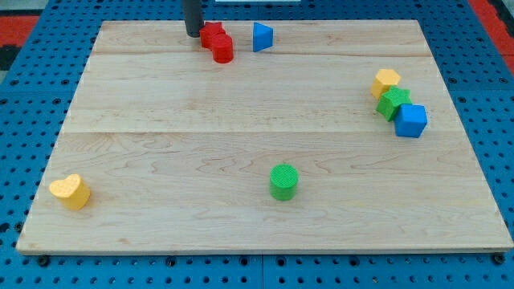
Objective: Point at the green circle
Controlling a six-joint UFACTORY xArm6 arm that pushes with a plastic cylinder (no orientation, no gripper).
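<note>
The green circle (283, 181) is a short green cylinder standing low on the board, a little right of the middle. My tip (193, 34) is at the view's top, left of centre, touching or almost touching the left side of a red block (211, 34). The tip is far from the green circle, up and to the left of it. A second red block (222, 50) sits against the first, just below and to its right.
A blue triangular block (262, 36) lies right of the red blocks. At the right edge a yellow block (385, 82), a green block (393, 103) and a blue cube (411, 121) form a diagonal row. A yellow heart-shaped block (71, 192) sits bottom left.
</note>
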